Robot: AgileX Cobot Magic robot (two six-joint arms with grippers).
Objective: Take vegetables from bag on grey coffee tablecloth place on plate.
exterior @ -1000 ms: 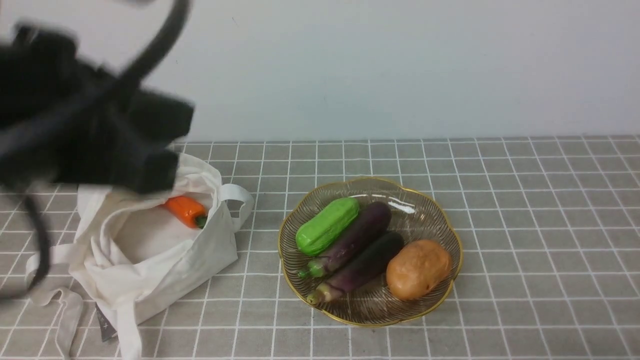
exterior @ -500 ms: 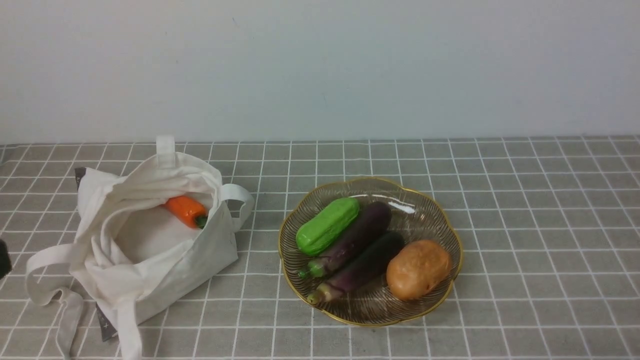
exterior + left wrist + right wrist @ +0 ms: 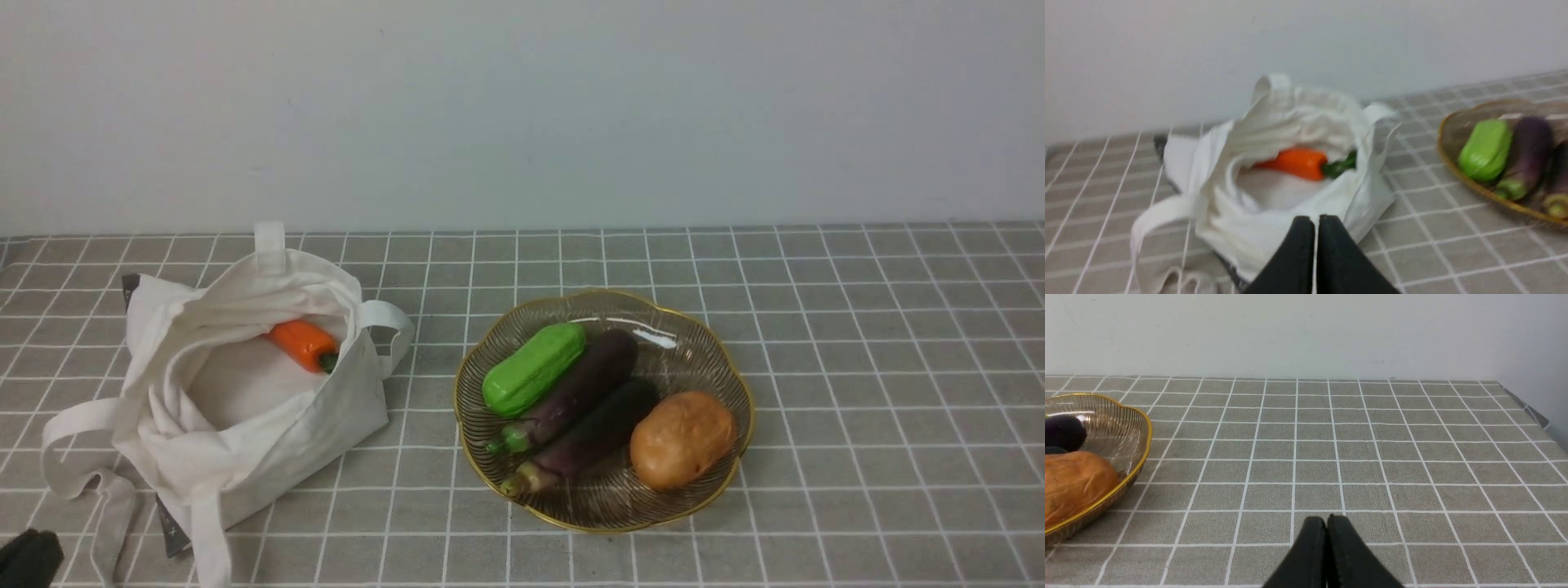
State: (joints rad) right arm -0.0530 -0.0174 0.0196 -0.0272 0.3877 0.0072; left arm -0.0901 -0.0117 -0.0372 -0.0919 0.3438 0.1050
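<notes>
The off-white bag (image 3: 245,408) lies open on the grey coffee tablecloth (image 3: 857,327) at the left. A small orange vegetable (image 3: 304,343) with a green stem lies inside it. The plate (image 3: 718,359) to its right holds the slim dark purple eggplant (image 3: 592,435). My left gripper (image 3: 1315,220) is shut and empty, hovering on the near side of the bag (image 3: 1290,122), with the orange vegetable (image 3: 1296,163) beyond it. Only a black tip of my left arm (image 3: 28,559) shows in the front view. My right gripper (image 3: 1326,518) is shut and empty over bare cloth, right of the plate (image 3: 1145,433).
On the plate also lie a green cucumber (image 3: 535,367), a thicker purple eggplant (image 3: 575,388) with a green stem and a brown potato (image 3: 682,437). The bag's loose white straps (image 3: 77,457) trail at its near left. A pale wall stands behind the table.
My left arm has drawn back from above the bag towards the near left corner of the front view. The bag, the vegetables and the plate have not moved.
</notes>
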